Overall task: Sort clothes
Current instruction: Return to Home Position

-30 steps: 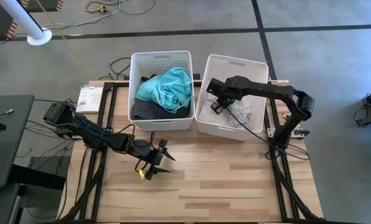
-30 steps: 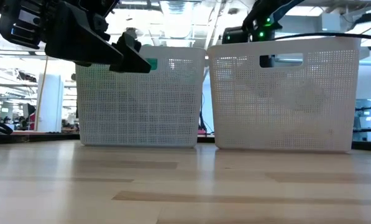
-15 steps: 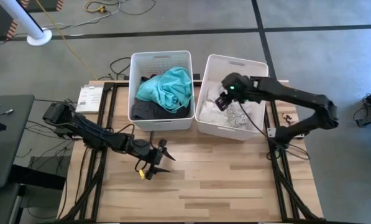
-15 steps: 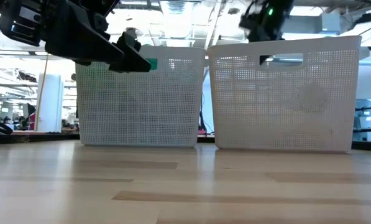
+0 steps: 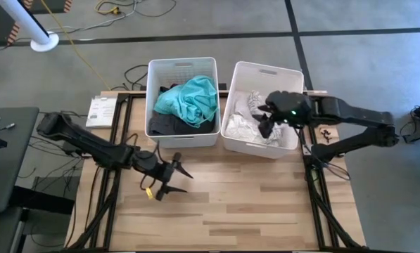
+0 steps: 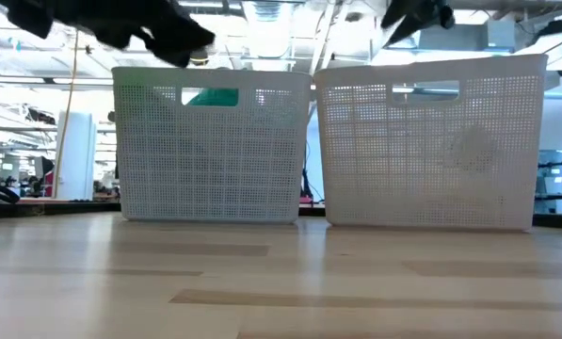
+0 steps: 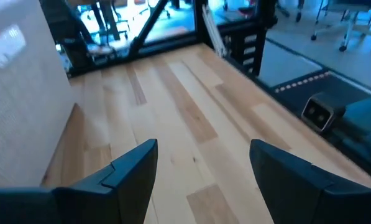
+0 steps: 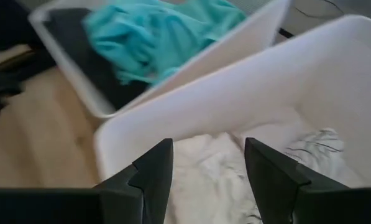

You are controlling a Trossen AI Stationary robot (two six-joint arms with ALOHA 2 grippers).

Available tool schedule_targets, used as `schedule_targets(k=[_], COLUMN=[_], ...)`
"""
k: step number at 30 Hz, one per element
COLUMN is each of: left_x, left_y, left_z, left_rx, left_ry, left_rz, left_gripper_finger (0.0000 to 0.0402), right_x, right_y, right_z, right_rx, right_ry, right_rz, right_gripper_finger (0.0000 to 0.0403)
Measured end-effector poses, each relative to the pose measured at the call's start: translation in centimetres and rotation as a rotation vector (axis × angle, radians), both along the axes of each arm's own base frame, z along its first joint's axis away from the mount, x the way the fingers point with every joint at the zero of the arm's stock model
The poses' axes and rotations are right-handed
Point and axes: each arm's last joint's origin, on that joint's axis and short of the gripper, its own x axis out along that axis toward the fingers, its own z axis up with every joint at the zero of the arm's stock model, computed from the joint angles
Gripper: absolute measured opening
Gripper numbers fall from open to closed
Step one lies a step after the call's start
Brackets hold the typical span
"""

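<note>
Clothes all binned: teal garment [image 5: 193,98] heaped on a dark garment [image 5: 164,125] in the left bin [image 5: 182,62], white garments [image 5: 246,121] in the right bin [image 5: 266,69], bins side by side at the tabletop's [image 5: 252,204] far edge. Right arm [image 5: 350,114] reaches in from the right edge, right jaws released, empty, over the right bin by its right wall. Left arm [image 5: 97,147] lies over the left half, left jaws released, empty, near the left bin's front wall. Risks, my read: right jaws leaving low could clip the rim and shove the bin, or hook white fabric and drag it out (wrist view shows cloth right under them); left jaws swinging wide could bump the left bin.
</note>
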Motion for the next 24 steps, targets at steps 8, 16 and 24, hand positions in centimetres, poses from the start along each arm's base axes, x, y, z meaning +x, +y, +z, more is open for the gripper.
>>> schedule_targets(k=[8,16,24], left_x=[-2.6,-5.1,-7.7], left_y=[0.8,1.6,2.5], left_z=[3.2,5.5,6.9], left_rx=[-0.023,-0.039,-0.057], left_ry=[-0.082,-0.168,-0.196], left_rz=[-0.002,-0.004,0.013], left_gripper_finger=[0.0249,0.0249,0.0249], right_x=[-1.9,-1.2,0.0], right_y=[3.5,6.9,10.3], right_z=[1.5,2.5,2.5], right_rx=[-0.031,-0.093,-0.155], right_ry=[-0.083,-0.198,-0.235], right_rz=[0.140,0.319,0.500], right_gripper_finger=[0.0209,0.0209,0.0209])
